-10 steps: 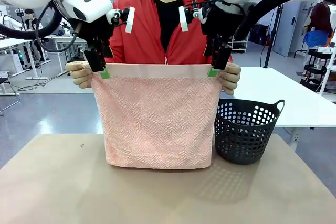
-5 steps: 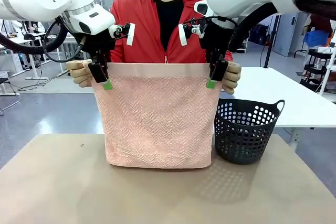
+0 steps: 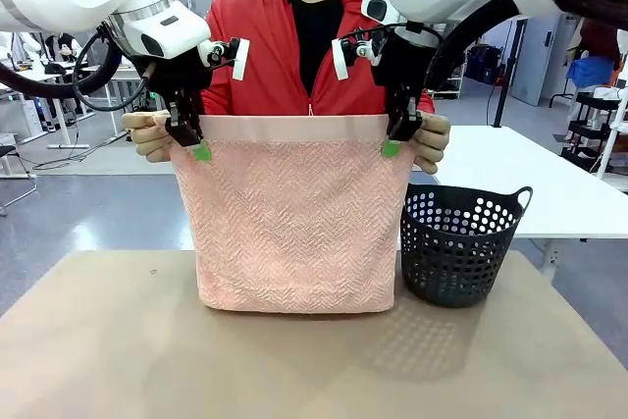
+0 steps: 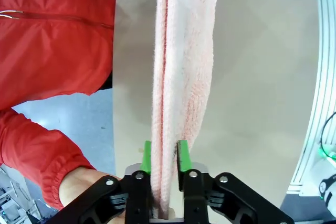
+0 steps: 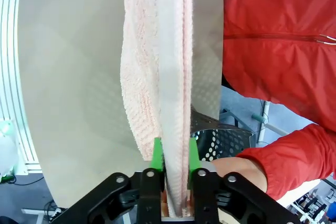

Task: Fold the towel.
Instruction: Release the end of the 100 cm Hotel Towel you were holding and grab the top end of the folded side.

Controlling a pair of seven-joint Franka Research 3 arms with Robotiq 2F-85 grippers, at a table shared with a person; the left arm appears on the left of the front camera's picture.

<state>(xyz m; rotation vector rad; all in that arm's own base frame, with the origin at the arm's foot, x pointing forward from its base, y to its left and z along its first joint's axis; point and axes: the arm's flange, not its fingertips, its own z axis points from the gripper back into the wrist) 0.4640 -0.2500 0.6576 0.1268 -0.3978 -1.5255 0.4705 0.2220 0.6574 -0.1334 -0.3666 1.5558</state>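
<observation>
I am gripping the towel (image 3: 294, 213) by its smooth top band with both sets of jaws. The left jaws are pressing their green pads (image 4: 146, 156) onto the cloth just beside the person's hand (image 3: 147, 136), and the right jaws are clamping the opposite corner just beside the person's other hand (image 3: 432, 144). The towel is hanging upright between us. Its lower edge is at the table (image 3: 294, 370), though I cannot tell whether it is touching, and the dark basket (image 3: 461, 242) is just beside its corner on my right.

What I am worrying about:

- **Corner grip:** both sets of jaws are biting down to the lower edge of the band. Once the person lets go, I judge the hanging weight could drag a corner out.
- **Fingers close by:** the person's fingers are sitting so close to my pads that any sideways shift risks pinching them.
- **Pulling too early:** if I am pulling while they are holding, we are tugging against each other and the edge is skewing.
- **Uneven arms:** lifting the two arms unevenly would leave the fold crooked.
- **The basket:** swinging the cloth to my right could catch the basket's rim and tip it.
</observation>
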